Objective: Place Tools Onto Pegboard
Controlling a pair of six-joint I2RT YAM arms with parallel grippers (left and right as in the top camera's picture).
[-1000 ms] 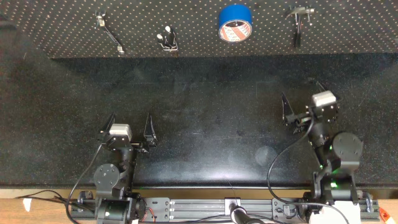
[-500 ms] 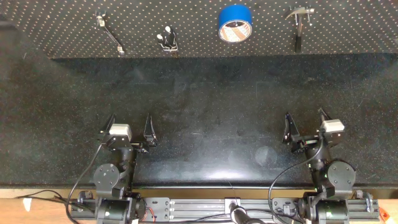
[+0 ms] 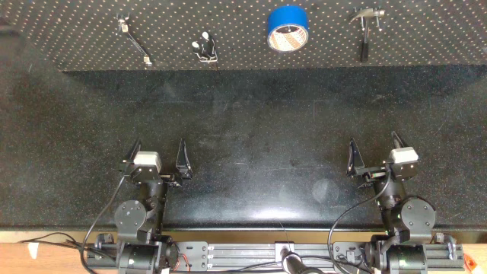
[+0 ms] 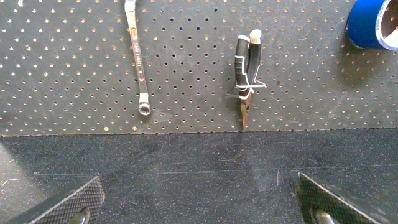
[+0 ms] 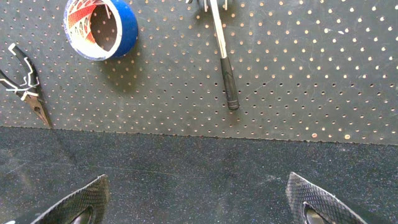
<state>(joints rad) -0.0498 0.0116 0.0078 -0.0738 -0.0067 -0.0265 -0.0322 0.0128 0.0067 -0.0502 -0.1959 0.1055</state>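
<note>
Black pegboard (image 3: 243, 23) carries four tools in a row, each apart from the next: wrench (image 3: 135, 42), pliers (image 3: 205, 47), blue tape roll (image 3: 288, 28), hammer (image 3: 364, 34). Left gripper (image 3: 159, 146) and right gripper (image 3: 374, 144) sit over the dark table (image 3: 243, 114) near their bases, fingers spread wide.

Black speckled worktop (image 3: 251, 114), perhaps wooden edge (image 3: 11, 234)
</note>
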